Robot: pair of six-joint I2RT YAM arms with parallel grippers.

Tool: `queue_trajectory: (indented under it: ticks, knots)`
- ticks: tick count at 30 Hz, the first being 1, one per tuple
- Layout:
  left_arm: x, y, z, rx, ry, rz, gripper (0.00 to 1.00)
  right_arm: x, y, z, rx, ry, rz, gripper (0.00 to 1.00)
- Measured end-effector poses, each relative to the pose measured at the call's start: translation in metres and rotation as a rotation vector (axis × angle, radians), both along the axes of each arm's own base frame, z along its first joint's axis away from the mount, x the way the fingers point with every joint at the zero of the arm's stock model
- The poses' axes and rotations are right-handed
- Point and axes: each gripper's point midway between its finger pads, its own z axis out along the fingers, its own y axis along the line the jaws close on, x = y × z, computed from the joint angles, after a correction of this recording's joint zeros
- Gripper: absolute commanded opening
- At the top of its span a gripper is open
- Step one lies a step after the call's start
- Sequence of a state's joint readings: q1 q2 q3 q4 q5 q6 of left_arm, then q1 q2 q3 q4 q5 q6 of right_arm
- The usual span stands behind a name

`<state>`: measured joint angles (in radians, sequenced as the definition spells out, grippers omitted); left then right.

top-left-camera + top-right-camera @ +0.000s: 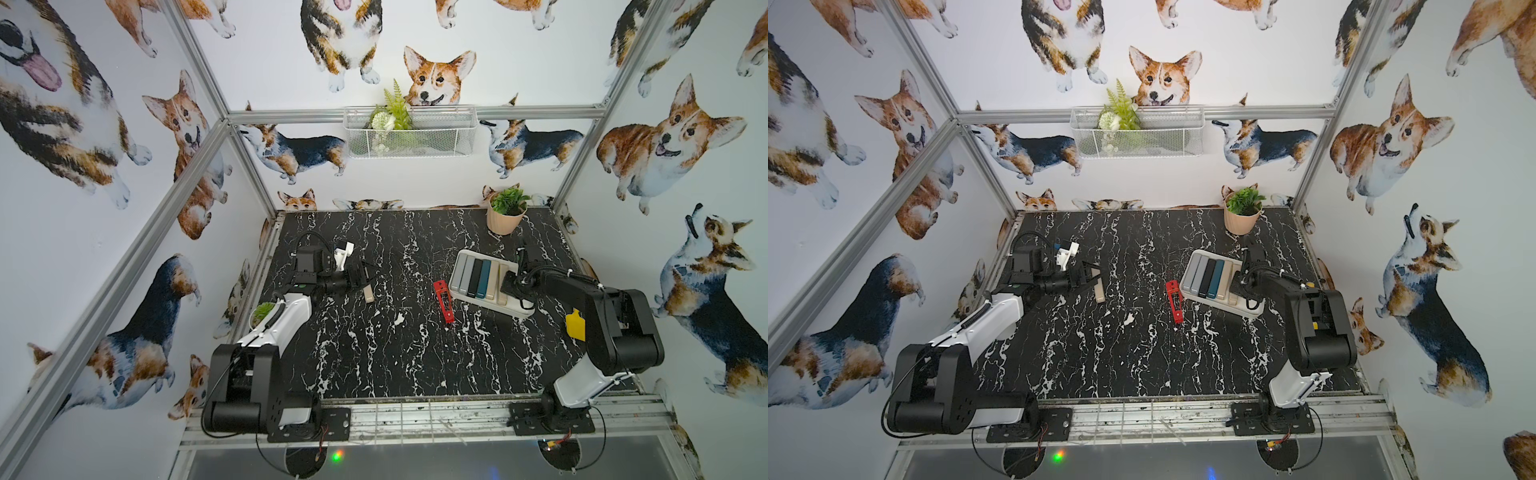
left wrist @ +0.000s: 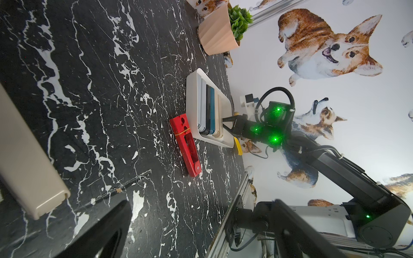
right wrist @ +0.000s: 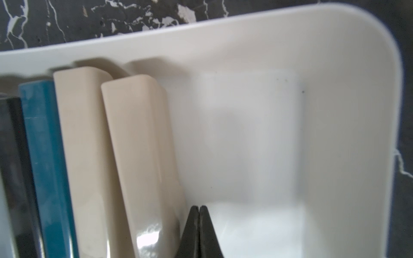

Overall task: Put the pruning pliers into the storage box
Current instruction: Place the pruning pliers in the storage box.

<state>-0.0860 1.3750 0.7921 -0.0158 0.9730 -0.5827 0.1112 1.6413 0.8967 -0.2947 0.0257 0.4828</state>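
- Box (image 2: 191,96) on right half of table (image 1: 374,353); six pliers already inside, side by side: two grey, black, teal, two beige.
- Down in box, right gripper (image 3: 199,214) has fingers pressed together on nothing. It sits just beside the last beige pliers (image 3: 143,156) of the row; contact unclear.
- On the table just outside box, on its left wall, lie the red pliers (image 1: 444,302), flat; touching the wall or not, can't tell.
- From the right fingers the red pliers are off to the left, across the whole row. Right arm is about as near as left.
- Red long axis runs roughly front-to-back, slightly tilted, about parallel to the row; the end with two holes points away from robot, the screw end toward it.
- At left gripper (image 1: 363,279) lie the third beige pliers (image 1: 368,293), axis also roughly front-to-back, free end toward robot.
- Left fingers: both show in the wrist view, wide apart, with a gap to the bar; not clamped.
- Judgement: grabbing red likely needs fingers set across its narrow width.
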Motion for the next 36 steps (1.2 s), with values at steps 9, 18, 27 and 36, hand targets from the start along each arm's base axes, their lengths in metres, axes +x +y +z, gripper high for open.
queue_trajectory:
  ticks: [9, 18, 27, 36]
  knots:
    - [0.0, 0.0, -0.001, 0.001, 0.004, 0.0, 1.0, 0.003, 0.005, 0.0, 0.032, -0.01, -0.004, 0.0]
    - [0.0, 0.0, -0.001, 0.001, 0.004, 0.0, 1.0, 0.003, 0.007, 0.0, 0.043, -0.011, 0.0, 0.0]
    - [0.0, 0.0, -0.001, 0.001, 0.005, -0.001, 1.0, 0.004, 0.01, 0.0, 0.059, -0.01, 0.005, 0.0]
    - [-0.001, 0.0, -0.001, 0.001, 0.004, -0.001, 1.0, 0.005, 0.013, 0.001, 0.078, -0.014, 0.014, 0.0]
